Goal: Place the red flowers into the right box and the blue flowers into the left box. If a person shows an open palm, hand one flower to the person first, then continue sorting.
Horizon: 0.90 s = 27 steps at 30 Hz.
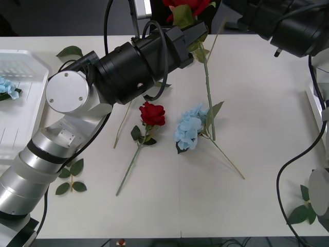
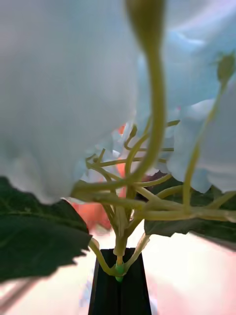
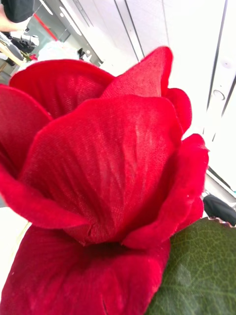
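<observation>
Your left gripper (image 1: 198, 32) is clamped on a deep-red fabric rose (image 1: 186, 7) lifted beyond the pale-blue hydrangea lying mid-table (image 1: 189, 128), your right gripper (image 2: 119, 275) pinches another fluffy blue hydrangea (image 2: 73, 88), and a second rose (image 1: 152, 113) lies just beside the mid-table hydrangea.

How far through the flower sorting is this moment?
Done: one blue flower lies in the left box. In hand: the left pincer holds a red rose up at the table's far edge; the right pincer grips a blue flower. Left: a rose and a blue flower on the table.
</observation>
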Each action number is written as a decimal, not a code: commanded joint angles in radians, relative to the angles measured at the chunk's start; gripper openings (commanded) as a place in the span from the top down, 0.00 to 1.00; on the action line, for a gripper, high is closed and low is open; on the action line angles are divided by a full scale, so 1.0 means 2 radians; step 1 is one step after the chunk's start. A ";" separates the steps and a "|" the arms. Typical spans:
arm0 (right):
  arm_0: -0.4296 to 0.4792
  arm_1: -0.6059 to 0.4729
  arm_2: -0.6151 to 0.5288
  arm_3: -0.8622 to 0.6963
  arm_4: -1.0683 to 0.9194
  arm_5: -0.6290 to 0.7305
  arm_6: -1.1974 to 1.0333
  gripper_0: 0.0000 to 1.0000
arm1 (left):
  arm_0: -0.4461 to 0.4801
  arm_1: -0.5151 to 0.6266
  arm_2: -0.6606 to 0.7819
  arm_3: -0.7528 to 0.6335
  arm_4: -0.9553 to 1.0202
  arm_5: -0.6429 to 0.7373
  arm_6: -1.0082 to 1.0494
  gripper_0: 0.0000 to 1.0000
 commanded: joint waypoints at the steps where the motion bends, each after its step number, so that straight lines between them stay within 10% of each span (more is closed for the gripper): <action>1: -0.016 0.017 0.001 -0.067 -0.031 -0.030 0.077 1.00 | 0.003 -0.012 0.007 -0.015 0.003 0.003 -0.010 1.00; 27: -0.033 0.044 0.075 -0.137 0.076 -0.195 0.105 1.00 | 0.004 -0.012 0.007 -0.018 0.007 0.002 -0.010 1.00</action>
